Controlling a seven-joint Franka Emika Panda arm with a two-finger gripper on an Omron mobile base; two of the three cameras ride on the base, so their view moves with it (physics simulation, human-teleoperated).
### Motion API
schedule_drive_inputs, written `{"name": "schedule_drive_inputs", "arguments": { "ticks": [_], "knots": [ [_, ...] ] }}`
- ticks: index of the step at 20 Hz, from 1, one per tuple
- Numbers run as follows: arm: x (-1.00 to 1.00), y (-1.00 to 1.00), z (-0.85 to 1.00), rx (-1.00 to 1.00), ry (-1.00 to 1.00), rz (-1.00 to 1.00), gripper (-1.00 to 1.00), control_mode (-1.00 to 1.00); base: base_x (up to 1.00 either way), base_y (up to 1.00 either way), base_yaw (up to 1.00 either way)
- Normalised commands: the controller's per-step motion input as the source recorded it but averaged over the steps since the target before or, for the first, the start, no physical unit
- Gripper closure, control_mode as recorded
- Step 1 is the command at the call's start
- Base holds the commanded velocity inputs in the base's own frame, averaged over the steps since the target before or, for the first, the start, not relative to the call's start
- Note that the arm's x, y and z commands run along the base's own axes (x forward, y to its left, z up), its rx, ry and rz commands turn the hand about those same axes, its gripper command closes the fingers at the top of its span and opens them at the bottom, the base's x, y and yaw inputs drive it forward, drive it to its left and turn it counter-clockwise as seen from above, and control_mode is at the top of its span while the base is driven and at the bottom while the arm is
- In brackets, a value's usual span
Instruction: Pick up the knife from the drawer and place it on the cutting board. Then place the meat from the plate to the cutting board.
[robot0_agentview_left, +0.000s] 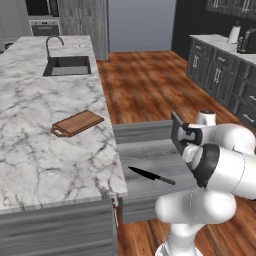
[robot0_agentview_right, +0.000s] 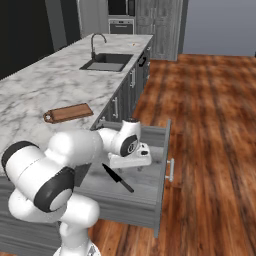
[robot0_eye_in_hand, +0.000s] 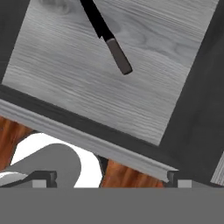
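Note:
The drawer (robot0_agentview_left: 150, 156) (robot0_agentview_right: 146, 184) stands pulled out from the marble-topped cabinet. The dark knife (robot0_agentview_left: 151, 175) (robot0_agentview_right: 118, 179) lies flat on its grey floor, loose. My gripper (robot0_agentview_right: 131, 169) hangs open above the drawer, past the knife's handle end and clear of it. In the hand view the knife (robot0_eye_in_hand: 107, 37) lies near the top, handle toward me, and the fingertips (robot0_eye_in_hand: 43, 177) stand wide apart with nothing between them. The brown cutting board (robot0_agentview_left: 77, 123) (robot0_agentview_right: 68, 113) rests bare on the counter. A tiny orange speck (robot0_agentview_left: 78, 46), possibly the meat, sits beside the sink; I cannot make out the plate.
A sink (robot0_agentview_left: 68, 65) with a faucet is set in the far end of the marble counter (robot0_agentview_left: 45, 150). The drawer's front panel (robot0_agentview_right: 165, 170) juts out over the wooden floor. More dark cabinets (robot0_agentview_left: 220, 75) line the far right wall.

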Motion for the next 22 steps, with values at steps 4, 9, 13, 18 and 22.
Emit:
{"name": "schedule_drive_inputs", "arguments": {
  "ticks": [4,9,13,18,22],
  "knots": [
    [0.03,0.04,-0.01,0.1,0.1,0.16,-1.0,-1.0,0.0,0.0,0.0],
    [0.0,0.13,-0.3,0.07,-0.02,0.05,-1.0,-1.0,0.0,0.0,0.0],
    [0.0,0.22,-0.22,-0.02,0.0,0.01,-1.0,-1.0,0.0,0.0,0.0],
    [0.11,0.3,-0.16,0.0,0.03,0.0,-1.0,-1.0,0.0,0.0,0.0],
    [0.13,0.29,-0.18,0.0,0.05,0.0,-1.0,-1.0,0.0,0.0,0.0]
  ]
}}
